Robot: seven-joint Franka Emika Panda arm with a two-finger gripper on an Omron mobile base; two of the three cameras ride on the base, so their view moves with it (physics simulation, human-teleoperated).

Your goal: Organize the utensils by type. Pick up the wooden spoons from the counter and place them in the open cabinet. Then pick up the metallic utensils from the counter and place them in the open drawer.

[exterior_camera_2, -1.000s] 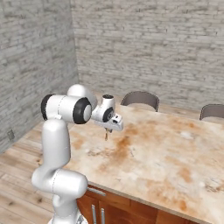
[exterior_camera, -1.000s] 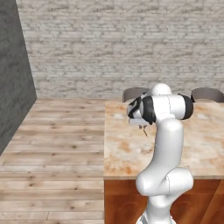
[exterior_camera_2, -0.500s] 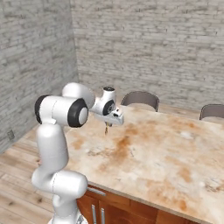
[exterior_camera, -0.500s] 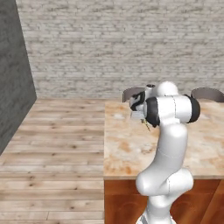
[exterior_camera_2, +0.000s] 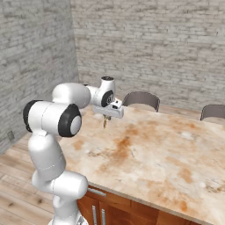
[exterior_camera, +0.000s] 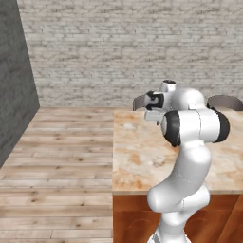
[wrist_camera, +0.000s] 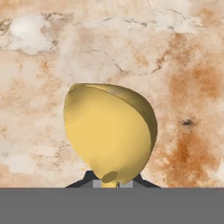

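My gripper [wrist_camera: 113, 183] is shut on a wooden spoon [wrist_camera: 109, 131]. The spoon's tan bowl hangs below the fingertips, over the marbled counter [wrist_camera: 183, 65]. From the right base, the gripper [exterior_camera_2: 107, 118] hovers above the counter's far left part, and the spoon [exterior_camera_2: 104, 125] dangles from it well above the surface. From the left base, the hand [exterior_camera: 153, 108] sits partly behind the arm's big joint. The metallic utensils, the open cabinet and the open drawer are out of view.
The counter [exterior_camera_2: 158, 154] is a long stone-topped island with wooden fronts below. Two grey chairs [exterior_camera_2: 140, 99] [exterior_camera_2: 213, 111] stand behind its far edge. Wooden floor [exterior_camera: 61, 152] lies to the left, with brick walls around.
The arm's elbow has swung round toward the cameras. The hand has risen slightly over the counter's left end, still carrying the spoon.
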